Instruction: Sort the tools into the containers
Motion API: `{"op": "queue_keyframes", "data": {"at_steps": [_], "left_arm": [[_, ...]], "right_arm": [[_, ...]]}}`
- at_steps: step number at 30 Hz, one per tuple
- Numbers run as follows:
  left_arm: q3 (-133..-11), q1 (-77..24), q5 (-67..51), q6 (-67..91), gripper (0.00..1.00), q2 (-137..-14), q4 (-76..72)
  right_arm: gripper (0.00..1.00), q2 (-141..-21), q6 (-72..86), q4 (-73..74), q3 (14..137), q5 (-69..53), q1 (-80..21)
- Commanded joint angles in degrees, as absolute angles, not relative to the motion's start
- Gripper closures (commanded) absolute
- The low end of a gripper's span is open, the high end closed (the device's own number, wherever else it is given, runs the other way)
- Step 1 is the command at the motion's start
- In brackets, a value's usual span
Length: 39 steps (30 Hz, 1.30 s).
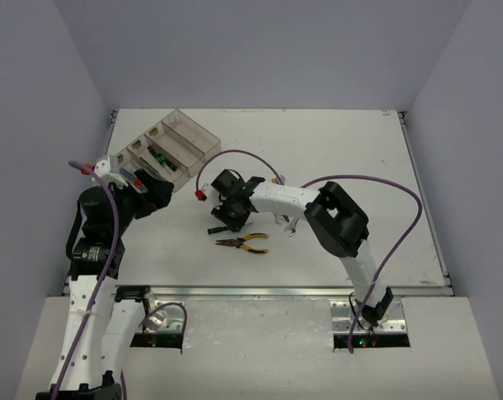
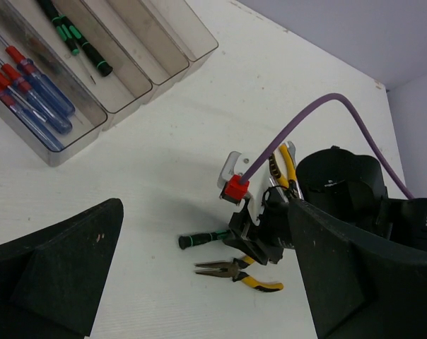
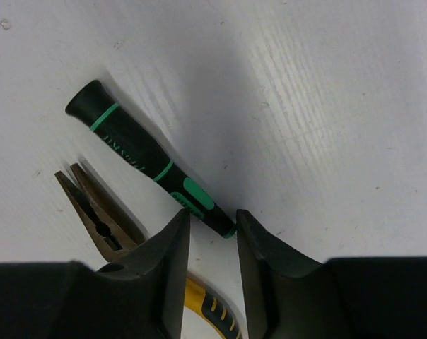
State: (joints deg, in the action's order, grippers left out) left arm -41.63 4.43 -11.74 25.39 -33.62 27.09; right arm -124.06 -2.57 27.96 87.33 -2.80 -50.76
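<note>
The four joined clear containers (image 1: pixel 170 140) stand at the table's back left. Red-blue screwdrivers (image 2: pixel 30 85) lie in the end bin, green-black ones (image 2: pixel 79 39) in the bin beside it. One green-black screwdriver (image 3: pixel 136 152) lies on the table beside yellow-handled pliers (image 3: pixel 100 212). My right gripper (image 3: pixel 212 226) is closing and low over the table, its fingertips on either side of the handle's shaft end, not clamped. My left gripper (image 2: pixel 203 212) is open wide and empty, hovering just in front of the bins (image 2: pixel 93 120).
A second pair of yellow-handled pliers (image 2: pixel 284 166) and silver wrenches (image 1: pixel 290 227) lie under the right arm's forearm. A purple cable (image 2: pixel 319 113) loops above the right wrist. The two far bins (image 1: pixel 189 129) hold nothing visible.
</note>
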Motion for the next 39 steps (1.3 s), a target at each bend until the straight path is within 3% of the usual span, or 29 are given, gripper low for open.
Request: {"op": "queue_keyframes", "data": {"at_steps": [1,5,7,15,19,20,22,27,37,39], "left_arm": [[-41.0,4.7,-14.3,24.2,0.0,-32.3,24.2],[-40.7,4.6,-15.9,24.0,0.0,-32.8,23.6],[-40.3,4.6,-16.8,24.4,0.0,-33.4,23.1],[-29.6,4.6,-31.0,33.1,0.0,-33.1,7.4],[-18.0,3.7,-40.3,47.3,0.0,-35.4,-20.0],[-16.4,3.6,-40.4,47.5,0.0,-35.5,-20.6],[-14.2,-0.7,-40.1,53.1,0.0,-38.6,-36.2],[-16.4,-10.0,-35.7,53.8,0.02,-46.9,-45.6],[-22.0,-15.8,-31.7,56.7,0.28,-57.8,-49.8],[-22.8,-17.2,-31.5,57.1,0.38,-58.7,-50.7]], "right_arm": [[0.72,-127.4,-3.5,28.6,88.8,-2.1,-49.9],[0.94,-127.6,-3.3,28.4,89.1,-3.1,-48.6],[0.99,-126.8,-2.7,27.5,88.7,-2.5,-48.0],[1.0,-117.5,3.1,22.4,83.9,-1.4,-45.0],[1.0,-107.0,7.9,21.1,78.4,-8.3,-41.5],[1.0,-106.8,8.7,20.2,78.3,-8.5,-41.5],[1.0,-100.2,10.6,17.2,73.2,-14.1,-40.7],[1.0,-90.1,15.1,11.4,65.8,-25.6,-40.7],[1.0,-78.1,19.9,5.8,60.4,-37.1,-40.9],[1.0,-77.9,20.0,5.9,60.6,-37.3,-40.9]]}}
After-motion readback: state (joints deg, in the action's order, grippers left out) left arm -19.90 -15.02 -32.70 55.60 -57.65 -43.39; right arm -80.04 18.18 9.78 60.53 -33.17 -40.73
